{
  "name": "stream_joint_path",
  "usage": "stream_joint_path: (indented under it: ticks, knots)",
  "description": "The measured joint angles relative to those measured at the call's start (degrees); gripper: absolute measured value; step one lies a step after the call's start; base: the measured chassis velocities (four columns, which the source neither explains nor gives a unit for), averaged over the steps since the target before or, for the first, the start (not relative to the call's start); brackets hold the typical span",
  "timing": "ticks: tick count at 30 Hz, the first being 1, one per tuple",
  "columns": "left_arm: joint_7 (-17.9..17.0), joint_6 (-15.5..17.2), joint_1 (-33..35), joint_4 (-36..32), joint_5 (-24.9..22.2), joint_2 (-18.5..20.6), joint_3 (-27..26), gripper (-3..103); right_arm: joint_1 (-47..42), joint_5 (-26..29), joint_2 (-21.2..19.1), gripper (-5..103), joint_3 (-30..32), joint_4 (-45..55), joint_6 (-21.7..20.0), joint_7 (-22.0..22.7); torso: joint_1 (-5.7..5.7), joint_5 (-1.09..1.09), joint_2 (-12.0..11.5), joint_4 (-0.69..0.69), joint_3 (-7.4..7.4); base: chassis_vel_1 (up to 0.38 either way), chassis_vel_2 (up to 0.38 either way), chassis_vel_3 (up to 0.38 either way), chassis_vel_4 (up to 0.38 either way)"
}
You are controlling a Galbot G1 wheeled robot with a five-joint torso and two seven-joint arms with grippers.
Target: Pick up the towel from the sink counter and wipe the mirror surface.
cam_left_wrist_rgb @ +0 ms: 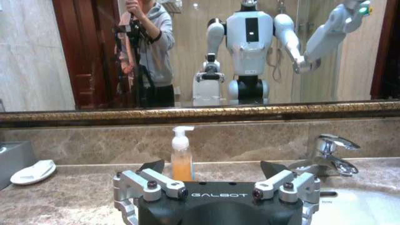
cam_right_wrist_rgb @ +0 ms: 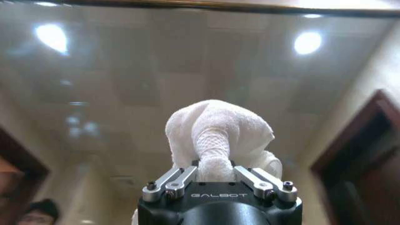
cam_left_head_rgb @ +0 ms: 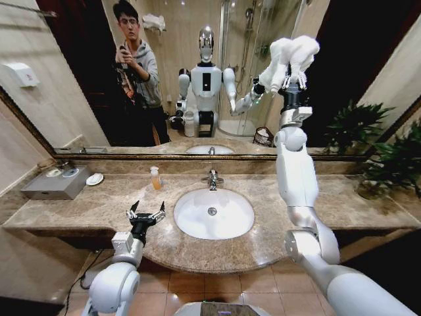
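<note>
— Terrycloth up high! The right gripper (cam_left_head_rgb: 294,80) pinches the bunched, nubbly white towel (cam_left_head_rgb: 289,56) against the glossy mirror (cam_left_head_rgb: 79,79).

— And the left gripper (cam_left_head_rgb: 146,214)?

— Jaws spread, empty, over the speckled marble sink counter (cam_left_head_rgb: 296,210). "GALBOT" printed on both wrists.

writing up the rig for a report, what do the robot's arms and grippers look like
Both arms have glossy white rounded shells with grey joint rings. Each ends in a black gripper body marked GALBOT in white letters, with silver metal finger links fastened by dark screws. The left gripper carries black pointed fingertips; the right gripper shows the same silver links. No loose cables show on the arms.
</note>
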Motion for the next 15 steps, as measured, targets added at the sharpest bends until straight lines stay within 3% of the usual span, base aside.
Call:
stream_joint_path:
  ticks: [11, 15]
  knots:
    - [0.0, 0.0, 0.0, 0.0, 0.0, 0.0, 0.0, 100, -0.19, -2.57, 4.95, 13, -11.24, 1.82, 0.07, -4.21, 0.0, -0.02, 0.0, -0.02, 0.0, 0.0, 0.0, 0.0, 0.0]
    - [0.0, 0.0, 0.0, 0.0, 0.0, 0.0, 0.0, 100, -1.36, -1.6, 5.22, 13, -11.71, 3.82, -0.35, -3.89, -0.01, -0.03, 0.0, -0.04, 0.0, 0.0, 0.0, 0.0, 0.0]
